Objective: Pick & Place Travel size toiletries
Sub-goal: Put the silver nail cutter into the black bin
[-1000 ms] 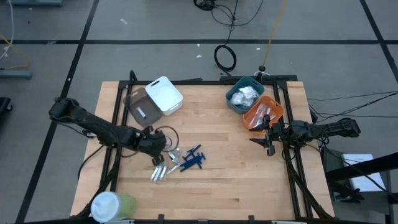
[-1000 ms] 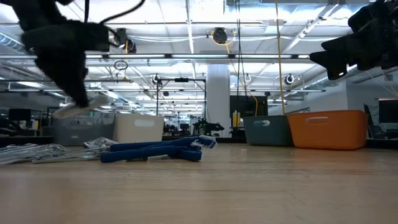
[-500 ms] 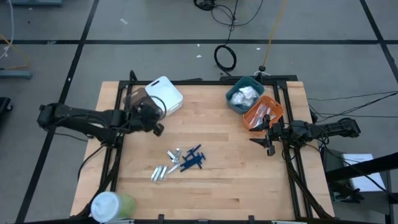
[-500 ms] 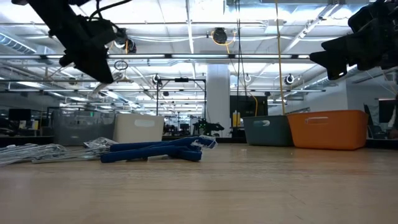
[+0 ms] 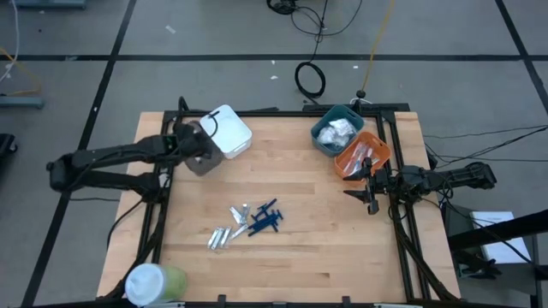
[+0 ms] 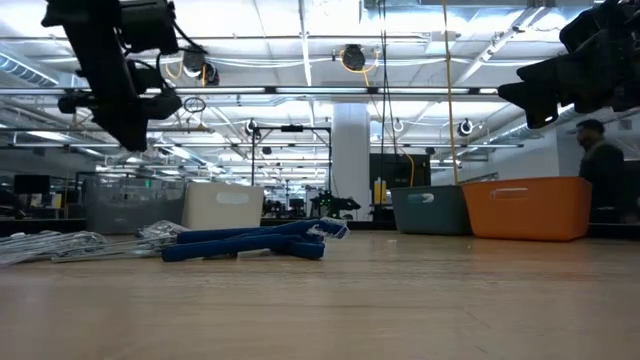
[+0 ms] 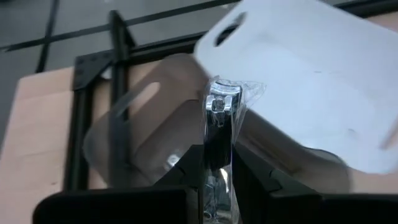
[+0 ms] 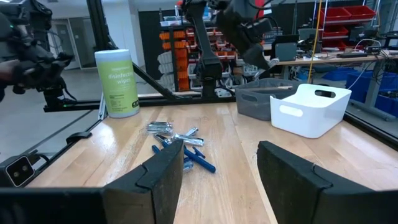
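Over the clear bin [image 5: 195, 152]: left pincer [image 7: 219, 163] clamped on a silver packet [image 7: 219, 118], poised above the opening, likely for a drop
Right pincer [image 8: 216, 165]: fingers apart, empty; parked beside the orange bin [image 5: 364, 156], waiting
Remaining toiletries: silver nail clippers and blue sticks [image 5: 265, 218] heaped mid-surface [image 5: 325, 239]
Sorting: white bin [image 5: 228, 130] touches the clear one; teal bin [image 5: 336, 130] holds white packets [image 5: 334, 130]

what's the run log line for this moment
left gripper: shut on small silver nail clipper, above clear bin | right gripper: open, idle beside orange bin
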{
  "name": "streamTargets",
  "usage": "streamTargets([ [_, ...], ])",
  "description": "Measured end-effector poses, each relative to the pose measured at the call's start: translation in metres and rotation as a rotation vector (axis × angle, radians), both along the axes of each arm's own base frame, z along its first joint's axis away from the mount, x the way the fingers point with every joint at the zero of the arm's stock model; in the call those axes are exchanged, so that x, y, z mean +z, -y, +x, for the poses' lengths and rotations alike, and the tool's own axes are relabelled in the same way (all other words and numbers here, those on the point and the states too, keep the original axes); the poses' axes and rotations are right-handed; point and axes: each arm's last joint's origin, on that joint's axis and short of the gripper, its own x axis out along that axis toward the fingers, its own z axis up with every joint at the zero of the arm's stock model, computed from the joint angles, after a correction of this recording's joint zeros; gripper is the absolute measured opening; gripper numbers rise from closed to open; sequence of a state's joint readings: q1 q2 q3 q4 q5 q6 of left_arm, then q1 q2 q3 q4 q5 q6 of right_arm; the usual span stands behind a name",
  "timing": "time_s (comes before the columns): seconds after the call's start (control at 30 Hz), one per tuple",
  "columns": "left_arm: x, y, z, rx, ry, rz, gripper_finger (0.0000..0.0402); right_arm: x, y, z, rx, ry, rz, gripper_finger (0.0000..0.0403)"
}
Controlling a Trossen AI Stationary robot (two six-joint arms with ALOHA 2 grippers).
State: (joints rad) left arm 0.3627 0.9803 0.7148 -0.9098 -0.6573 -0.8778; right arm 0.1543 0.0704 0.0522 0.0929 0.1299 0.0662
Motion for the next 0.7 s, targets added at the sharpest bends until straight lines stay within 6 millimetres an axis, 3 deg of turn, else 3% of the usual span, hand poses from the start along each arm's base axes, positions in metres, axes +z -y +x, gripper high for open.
streamTargets([
  [0.23, -0.010, -0.014, -0.002, 0.075, -0.071, -0.034, 0.0051, 0.000, 0.000, 0.000, 0.000, 0.000, 0.000, 0.0194],
  [0.5, -0.035, -0.014, -0.007, 0.089, -0.145, -0.132, 0.0051, 0.000, 0.000, 0.000, 0.000, 0.000, 0.000, 0.0192],
  [0.7, -0.037, -0.014, -0.007, 0.092, -0.146, -0.133, 0.0051, 0.000, 0.000, 0.000, 0.000, 0.000, 0.000, 0.0194],
])
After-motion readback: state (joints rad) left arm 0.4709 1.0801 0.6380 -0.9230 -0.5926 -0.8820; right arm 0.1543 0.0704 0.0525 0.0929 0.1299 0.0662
